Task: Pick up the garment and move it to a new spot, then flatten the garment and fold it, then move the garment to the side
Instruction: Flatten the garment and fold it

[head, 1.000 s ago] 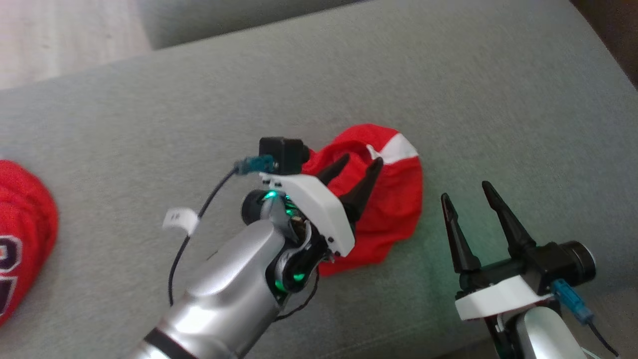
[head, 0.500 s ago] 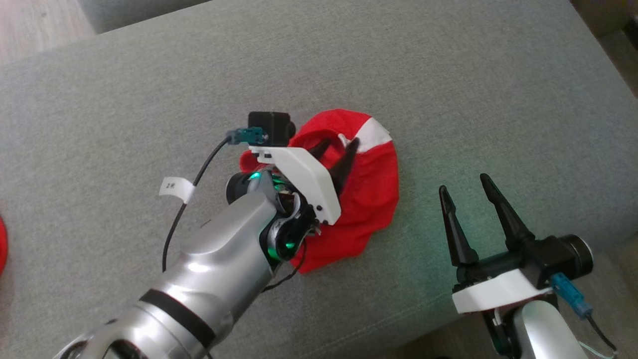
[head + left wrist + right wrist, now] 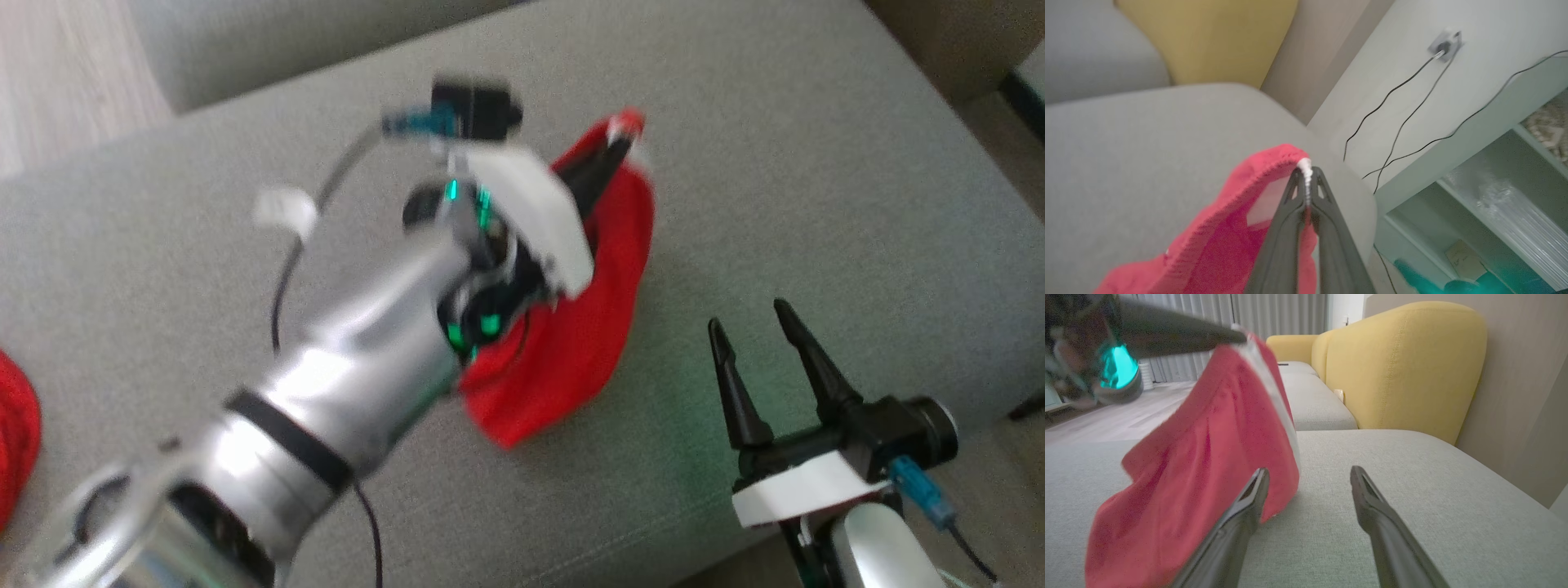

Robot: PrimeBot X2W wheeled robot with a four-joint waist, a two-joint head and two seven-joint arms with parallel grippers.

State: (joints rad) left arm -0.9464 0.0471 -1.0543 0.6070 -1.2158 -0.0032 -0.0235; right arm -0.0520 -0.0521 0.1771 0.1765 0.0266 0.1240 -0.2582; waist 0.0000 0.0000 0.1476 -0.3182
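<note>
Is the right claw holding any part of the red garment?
No, the right claw stands open over bare sofa, while the garment hangs from the shut left claw.

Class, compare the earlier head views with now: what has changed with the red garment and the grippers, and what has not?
The fingers of the left gripper, open over the red garment a second ago, have shut on its white-trimmed edge and raised it off the grey cushion; its lower end seems still down. The right gripper stayed open and empty beside it.
</note>
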